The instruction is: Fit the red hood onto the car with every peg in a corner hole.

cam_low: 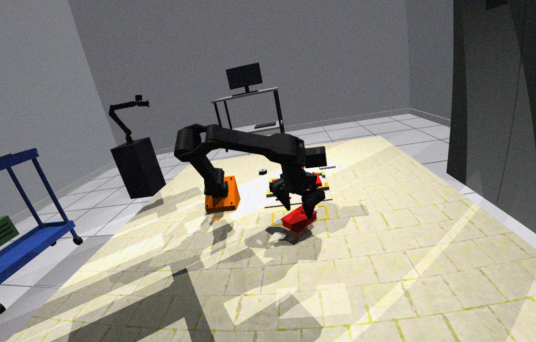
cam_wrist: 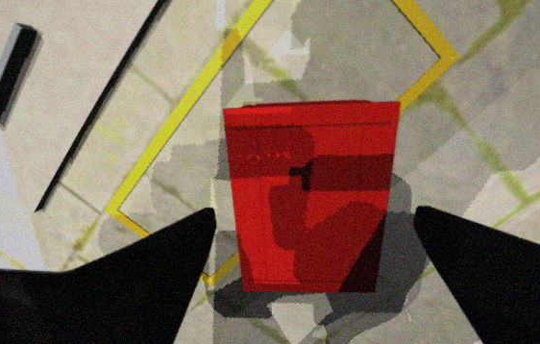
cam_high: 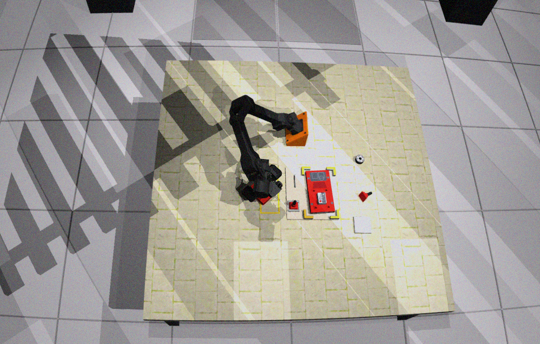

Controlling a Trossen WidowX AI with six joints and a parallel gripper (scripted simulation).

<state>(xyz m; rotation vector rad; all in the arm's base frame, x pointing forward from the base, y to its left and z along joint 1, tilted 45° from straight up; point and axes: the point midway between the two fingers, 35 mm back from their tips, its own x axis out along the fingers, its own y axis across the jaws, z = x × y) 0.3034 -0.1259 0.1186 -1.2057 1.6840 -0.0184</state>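
Note:
The red hood (cam_high: 264, 200) (cam_low: 296, 220) (cam_wrist: 310, 192) lies flat on the table, askew over one long side of a yellow outlined rectangle (cam_high: 270, 212) (cam_low: 325, 207) (cam_wrist: 181, 110). My gripper (cam_high: 262, 192) (cam_low: 298, 208) (cam_wrist: 312, 216) is open and empty. It hangs low right over the hood, one black fingertip on each side of it, not touching. The red car chassis (cam_high: 320, 191) (cam_low: 317, 179) sits in its jig with yellow corner brackets (cam_high: 305, 170), to the right of the hood in the overhead view. In the side view the arm hides most of it.
The orange arm base (cam_high: 296, 130) (cam_low: 221, 197) stands behind the jig. A thin black bar (cam_high: 294, 180) (cam_wrist: 8, 72) and a small red part (cam_high: 292, 205) lie between hood and jig. A silver wheel (cam_high: 360, 159) (cam_low: 262, 171), another red part (cam_high: 364, 196) and a white pad (cam_high: 362, 224) lie to the right.

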